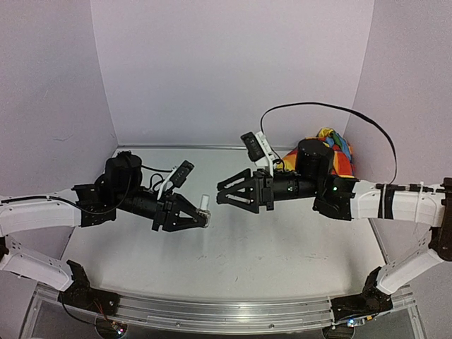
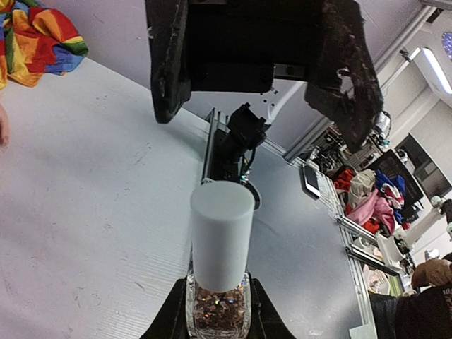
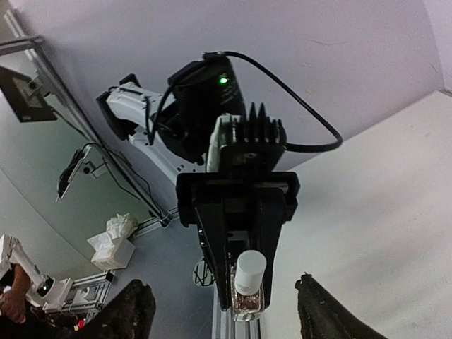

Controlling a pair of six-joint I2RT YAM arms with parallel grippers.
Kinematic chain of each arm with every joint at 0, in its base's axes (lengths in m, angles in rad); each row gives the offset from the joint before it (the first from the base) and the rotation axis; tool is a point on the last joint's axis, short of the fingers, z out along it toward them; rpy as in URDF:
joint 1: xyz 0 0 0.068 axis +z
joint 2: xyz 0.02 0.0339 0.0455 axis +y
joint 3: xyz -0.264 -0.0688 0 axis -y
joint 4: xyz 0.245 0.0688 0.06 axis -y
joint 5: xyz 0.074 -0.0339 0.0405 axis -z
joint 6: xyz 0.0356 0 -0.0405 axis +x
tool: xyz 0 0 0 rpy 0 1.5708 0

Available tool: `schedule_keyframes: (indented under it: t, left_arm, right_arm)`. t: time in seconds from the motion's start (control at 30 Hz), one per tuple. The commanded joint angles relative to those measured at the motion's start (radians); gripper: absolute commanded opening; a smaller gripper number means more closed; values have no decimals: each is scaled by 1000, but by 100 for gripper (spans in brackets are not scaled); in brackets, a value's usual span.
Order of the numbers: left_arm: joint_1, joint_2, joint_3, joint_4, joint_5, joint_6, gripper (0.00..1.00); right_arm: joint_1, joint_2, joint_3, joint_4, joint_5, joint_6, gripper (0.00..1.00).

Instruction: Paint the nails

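My left gripper (image 1: pixel 205 217) pinches the polish bottle (image 1: pixel 204 203), cap on. My right gripper (image 1: pixel 220 195) gapes empty just right of the bottle; rainbow sleeve (image 1: pixel 333 150) well beyond.

No legible writing, no brand or number in any view — polish bottle (image 2: pixel 218 311) glass shows none

A white cap (image 2: pixel 222 240) tops a bottle (image 2: pixel 218 309) of coppery glitter; the fabric sleeve (image 2: pixel 35 39) is rainbow patchwork.
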Motion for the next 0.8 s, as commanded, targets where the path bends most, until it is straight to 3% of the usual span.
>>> schedule_keyframes:
  t: [0.0,0.53,0.77]
  left_arm:
    - [-3,-52,62,60,130,-8,0]
    - [-3,-28,102,60,204,-1,0]
    - [-3,-26,100,60,216,0,0]
  right_arm:
    - [1,72,52,204,-174,40,65]
    - [51,224,187,297,-254,111,55]
    - [63,255,226,304,-257,108,43]
